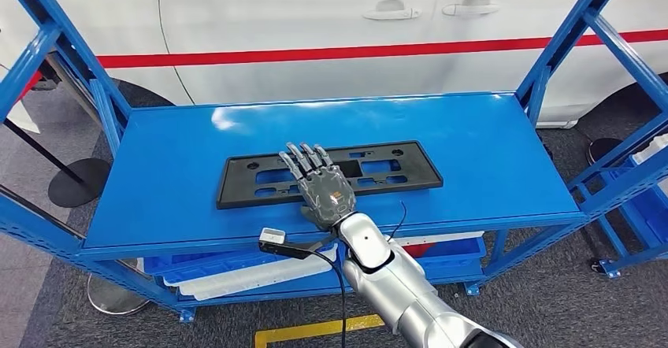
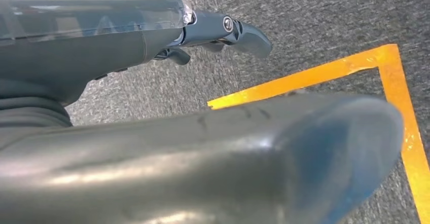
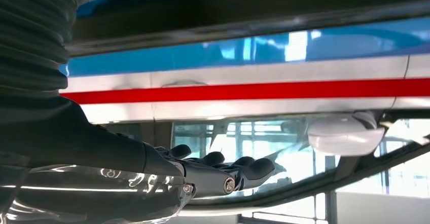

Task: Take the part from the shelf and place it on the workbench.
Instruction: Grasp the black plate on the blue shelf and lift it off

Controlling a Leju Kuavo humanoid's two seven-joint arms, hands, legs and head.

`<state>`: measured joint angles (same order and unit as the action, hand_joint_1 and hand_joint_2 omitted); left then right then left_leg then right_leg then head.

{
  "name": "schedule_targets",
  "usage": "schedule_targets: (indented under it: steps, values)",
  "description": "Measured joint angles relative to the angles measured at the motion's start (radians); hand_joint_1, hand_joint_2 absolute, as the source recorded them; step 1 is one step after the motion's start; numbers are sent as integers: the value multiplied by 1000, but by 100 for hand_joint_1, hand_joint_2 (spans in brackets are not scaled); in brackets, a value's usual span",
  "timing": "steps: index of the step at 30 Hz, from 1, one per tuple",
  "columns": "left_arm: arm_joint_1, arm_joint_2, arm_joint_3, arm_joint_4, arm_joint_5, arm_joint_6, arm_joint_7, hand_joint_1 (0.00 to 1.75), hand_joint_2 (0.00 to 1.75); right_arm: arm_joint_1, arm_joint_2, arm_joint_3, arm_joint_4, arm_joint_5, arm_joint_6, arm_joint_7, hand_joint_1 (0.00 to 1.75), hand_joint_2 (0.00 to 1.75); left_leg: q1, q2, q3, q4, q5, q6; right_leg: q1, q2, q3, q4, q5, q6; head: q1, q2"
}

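Fingers (image 1: 309,159) of the right hand (image 1: 321,184) are stretched out, close side by side, flat over the middle of a black plastic plate (image 1: 250,181), a long frame with cut-out slots that lies flat on the top board of a blue metal shelf (image 1: 488,151). The palm covers the plate's near edge at its middle, and nothing shows the hand wrapped around the plate; it hovers above it with the fingers extended rather than curled. In the right wrist view the same dark fingers (image 3: 253,167) point forward, straight and level. The silver arm (image 1: 394,277) reaches in from below, and a small white and black box (image 1: 274,239) with a black cable sits beside the wrist at the shelf's front lip. A lower level of the shelf carries blue and white bins (image 1: 236,273). Behind the shelf stands a white car (image 1: 315,17) with a red stripe along its doors. The left hand (image 2: 223,34) hangs over grey carpet (image 2: 314,21) marked with a yellow taped corner (image 2: 385,67); it holds nothing, and its dark fingers are partly hidden behind the thick thumb, so I cannot tell how far they are curled.
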<state>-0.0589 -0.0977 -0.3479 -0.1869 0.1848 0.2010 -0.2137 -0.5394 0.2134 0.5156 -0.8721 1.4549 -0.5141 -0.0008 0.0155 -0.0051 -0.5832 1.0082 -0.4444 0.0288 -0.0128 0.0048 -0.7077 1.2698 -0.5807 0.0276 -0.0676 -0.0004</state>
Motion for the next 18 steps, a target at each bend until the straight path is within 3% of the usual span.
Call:
schedule_targets:
  steps: [1,2,4,6,8,11,12,15,16,17,18]
  values:
    - [1,0,0,0,1,1,-2,0,0,0,0,-1,10,-1,-2,-1,0,175,-1,0,3,0,-2,1,0,0,-22,31,1,0,0,0]
    - [2,0,0,0,2,2,-3,0,0,-1,0,-1,19,-2,-4,-2,0,175,-3,-1,7,0,-5,2,0,0,-25,24,23,-3,0,0]
    - [2,0,1,0,3,4,-6,0,0,-8,0,-2,34,-4,-8,-4,0,175,-5,-3,18,0,-12,1,3,0,23,-96,104,-14,0,0]
    - [1,-2,2,0,5,5,-7,0,0,-20,1,-2,47,-5,-10,-6,0,175,-10,-4,24,1,-19,-5,9,-1,76,-216,153,-27,0,0]
    - [0,-4,4,0,6,6,-8,0,0,-26,2,-2,57,-5,-10,-6,0,175,-12,-3,23,1,-22,-15,14,0,89,-248,152,-32,0,0]
    - [0,-3,6,0,6,8,-8,0,0,-35,6,-2,76,-1,-11,-2,0,175,-11,-2,20,15,-39,-30,7,1,96,-263,154,-42,0,0]
    - [-1,-3,6,0,5,9,-8,0,0,-41,8,-2,86,1,-11,3,32,175,-10,-1,6,48,-59,-35,3,0,100,-268,155,-46,0,0]
    - [0,-2,6,0,4,10,-8,0,0,-54,12,-3,122,10,-11,19,162,175,-3,-1,-89,235,-141,-47,2,-3,104,-269,152,-52,0,0]
    - [2,-2,6,0,3,10,-8,0,0,-54,12,-4,133,11,-11,22,173,175,-1,-1,-113,275,-147,-51,1,-3,105,-269,151,-52,0,0]
    - [3,-2,6,0,3,9,-8,0,0,-54,12,-4,143,12,-11,24,174,175,1,0,-119,278,-133,-53,1,-3,106,-268,149,-51,0,0]
    - [4,-2,6,0,3,9,-7,0,0,-54,12,-6,151,12,-10,26,175,175,4,0,-106,240,-101,-55,0,-1,108,-266,147,-49,0,0]
